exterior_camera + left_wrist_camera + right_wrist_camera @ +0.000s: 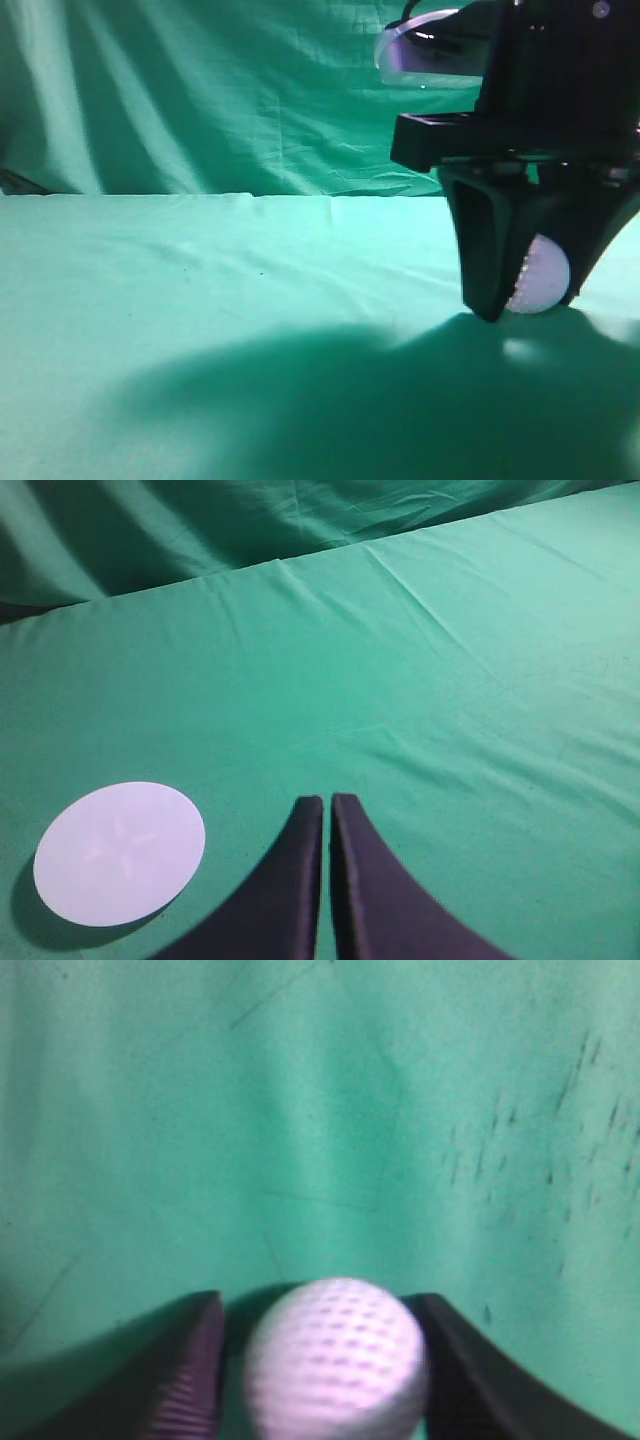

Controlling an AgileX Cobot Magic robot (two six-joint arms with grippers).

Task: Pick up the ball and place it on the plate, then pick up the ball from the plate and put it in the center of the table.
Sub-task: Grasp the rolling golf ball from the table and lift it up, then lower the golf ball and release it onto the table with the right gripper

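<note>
Right hand (535,290) grasping the ball (540,276) between its fingers, low on the desk (200,300). Left hand (327,810) clenched, empty, just beside the white plate (119,852) lying on the desk.

The exterior view skims the table (200,330) low; both wrist views look down, sharing its cloth.

A staged robot test setup: teal cloth-covered table (200,300) before a draped green curtain (180,90)
</note>
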